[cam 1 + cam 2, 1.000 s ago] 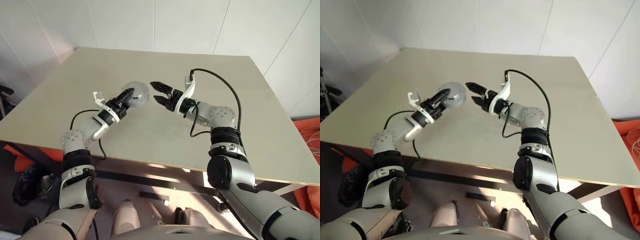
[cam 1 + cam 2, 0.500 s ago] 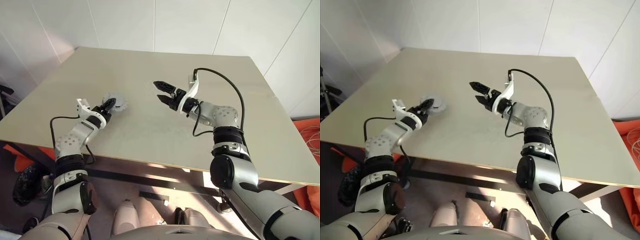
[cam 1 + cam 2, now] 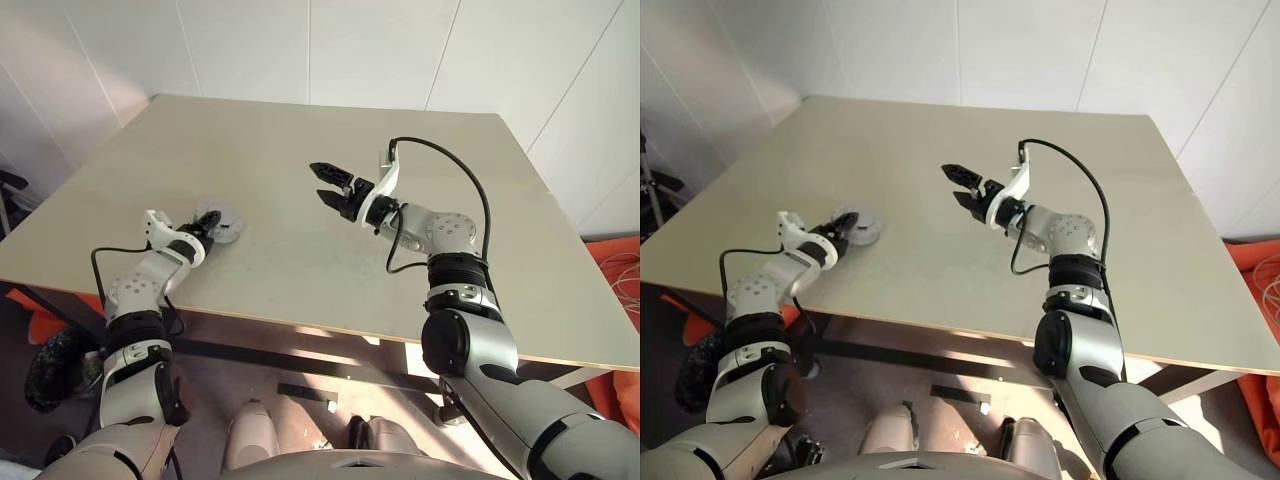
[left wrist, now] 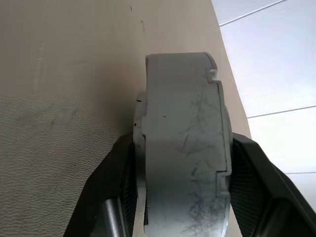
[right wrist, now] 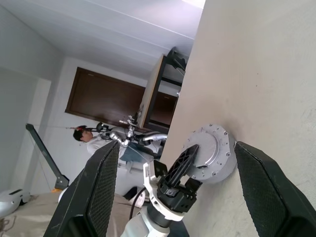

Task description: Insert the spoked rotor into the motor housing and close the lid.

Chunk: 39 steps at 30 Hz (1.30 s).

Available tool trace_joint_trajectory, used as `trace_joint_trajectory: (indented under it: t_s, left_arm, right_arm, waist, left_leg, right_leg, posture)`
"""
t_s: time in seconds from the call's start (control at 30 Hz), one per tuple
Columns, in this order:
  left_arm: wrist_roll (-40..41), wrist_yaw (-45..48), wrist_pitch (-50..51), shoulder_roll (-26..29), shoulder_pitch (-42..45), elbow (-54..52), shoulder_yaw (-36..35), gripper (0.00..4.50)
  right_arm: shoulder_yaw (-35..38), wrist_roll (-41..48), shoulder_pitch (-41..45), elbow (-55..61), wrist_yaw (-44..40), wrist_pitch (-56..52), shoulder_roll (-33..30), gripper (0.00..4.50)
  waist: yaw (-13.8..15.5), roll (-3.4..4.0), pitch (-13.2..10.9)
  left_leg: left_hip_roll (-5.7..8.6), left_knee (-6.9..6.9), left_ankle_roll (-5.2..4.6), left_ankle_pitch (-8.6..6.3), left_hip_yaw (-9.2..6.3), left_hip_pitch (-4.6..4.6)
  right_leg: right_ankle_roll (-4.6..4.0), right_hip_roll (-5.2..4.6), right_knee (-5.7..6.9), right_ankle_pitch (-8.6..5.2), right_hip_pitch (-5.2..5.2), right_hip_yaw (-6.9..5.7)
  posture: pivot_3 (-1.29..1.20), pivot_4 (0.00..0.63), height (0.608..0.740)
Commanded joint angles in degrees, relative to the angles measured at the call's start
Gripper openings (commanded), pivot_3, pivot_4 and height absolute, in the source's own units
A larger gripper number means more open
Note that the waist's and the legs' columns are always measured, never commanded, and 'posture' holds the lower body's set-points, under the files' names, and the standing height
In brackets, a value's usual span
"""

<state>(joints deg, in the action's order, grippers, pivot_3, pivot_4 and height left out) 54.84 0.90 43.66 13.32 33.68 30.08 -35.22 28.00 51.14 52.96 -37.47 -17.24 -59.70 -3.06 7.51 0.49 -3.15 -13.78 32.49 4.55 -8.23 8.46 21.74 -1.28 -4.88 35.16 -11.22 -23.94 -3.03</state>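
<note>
A thick round grey metal piece, the motor housing (image 3: 224,221), sits low over the left part of the table (image 3: 300,260), turned on edge. My left gripper (image 3: 207,227) is shut on it, one finger (image 4: 118,187) on each flat side of its scratched rim (image 4: 182,148). The right wrist view shows its closed flat face (image 5: 210,153) with small bolts around the edge. The spoked rotor and the lid cannot be made out apart from it. My right gripper (image 3: 318,180) hangs open and holds nothing above the table's middle, pointing left toward the housing.
The beige table has its front edge (image 3: 300,325) close to me and white walls behind. A black cable (image 3: 455,170) loops over my right forearm. Far off in the right wrist view a person (image 5: 86,136) sits by a dark doorway.
My left arm has carried the motor housing from up near the right gripper down and to the left, to the table surface. The right gripper stayed where it was, still open.
</note>
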Motion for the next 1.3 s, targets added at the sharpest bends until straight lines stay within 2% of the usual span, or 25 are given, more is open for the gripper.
trace_joint_trajectory:
  t_s: [0.03,0.37,0.4,0.57,0.6,0.77,0.87,1.03,1.2,1.3]
  left_arm:
    - [-0.63,-0.13,0.06,0.66,1.52,-0.77,0.08,2.07]
    - [-2.00,0.86,-0.44,1.45,1.28,-0.89,0.10,2.07]
    - [-2.26,1.09,-0.43,1.54,1.20,-0.97,0.26,2.81]
    - [-2.58,-0.04,0.54,1.48,1.13,-0.73,-0.30,4.31]
    - [-2.69,-0.32,0.47,1.57,1.20,-0.50,-0.48,4.47]
    - [-2.49,-2.40,1.84,2.02,1.62,-0.19,-1.10,4.47]
    - [-1.58,-2.65,8.10,2.71,1.31,-1.63,0.56,4.47]
    - [5.72,0.03,26.76,2.71,0.33,-6.03,2.18,4.47]
    - [8.20,-0.08,32.96,1.64,-0.84,-8.06,1.12,4.47]
    - [8.08,-0.09,33.49,1.48,-0.94,-8.61,0.89,4.47]
  right_arm:
    - [0.08,0.30,0.64,0.95,-0.23,0.53,-0.04,4.21]
    - [0.23,0.08,0.87,0.75,-0.62,0.33,-0.27,4.21]
    - [0.21,0.07,0.90,0.74,-0.68,0.33,-0.28,4.24]
    - [0.25,-0.03,1.24,0.36,-0.65,0.54,-0.20,4.24]
    - [0.26,-0.05,1.25,0.32,-0.61,0.55,-0.18,4.24]
    - [0.30,-0.61,1.38,-0.62,-0.73,1.10,-0.41,4.24]
    - [0.37,-0.85,1.77,-1.28,-0.86,1.41,-0.53,4.24]
    - [0.33,-1.11,2.29,-2.23,-1.09,1.94,-0.46,4.24]
    - [0.24,-1.28,2.50,-2.89,-1.26,2.28,-0.37,4.24]
    - [0.28,-1.37,2.54,-3.22,-1.42,2.47,-0.55,4.24]
  waist:
    - [-0.03,0.00,0.00]
    - [-0.11,0.00,0.00]
    - [-0.12,0.00,0.00]
    - [-0.13,-0.01,0.00]
    - [-0.14,-0.01,0.00]
    - [-0.37,-0.01,0.00]
    - [-0.43,-0.01,0.00]
    - [0.02,0.00,0.00]
    - [0.16,0.00,0.00]
    - [-0.18,0.00,0.00]
  left_leg:
    - [0.00,0.02,0.00,0.00,0.00,-0.01]
    - [0.00,0.19,0.00,0.00,0.00,-0.05]
    - [0.00,0.20,0.00,0.00,0.00,-0.05]
    - [0.00,0.22,0.00,0.00,0.00,-0.05]
    - [0.01,0.22,0.00,0.00,0.00,-0.09]
    - [0.00,0.23,0.00,-0.01,0.01,-0.34]
    - [0.00,0.20,0.00,-0.01,0.01,-0.56]
    - [0.05,0.19,-0.02,-0.02,0.01,-0.55]
    - [0.08,0.22,-0.06,-0.04,0.01,-0.57]
    - [0.04,0.21,-0.05,-0.04,0.01,-0.61]
  right_leg:
    - [0.00,0.00,0.03,0.00,0.00,0.00]
    - [0.00,-0.04,0.24,-0.01,0.00,0.02]
    - [0.00,-0.04,0.26,-0.01,0.00,0.02]
    - [0.01,-0.05,0.28,-0.01,0.00,0.02]
    - [0.01,-0.06,0.29,-0.01,0.03,0.03]
    - [0.08,-0.05,0.31,-0.06,0.25,0.05]
    - [0.33,-0.05,0.31,-0.22,0.40,0.05]
    - [0.20,-0.08,0.29,-0.15,0.46,0.05]
    - [0.06,-0.14,0.27,-0.07,0.55,0.02]
    - [0.28,-0.11,0.28,-0.20,0.55,0.01]
  posture:
    - [0.00,0.000,0.740]
    - [0.00,0.000,0.740]
    - [0.00,0.000,0.740]
    - [0.00,0.000,0.740]
    - [0.00,0.000,0.740]
    - [0.00,0.000,0.740]
    - [0.00,0.000,0.740]
    - [0.00,0.000,0.740]
    - [0.00,0.000,0.740]
    - [0.00,0.000,0.740]
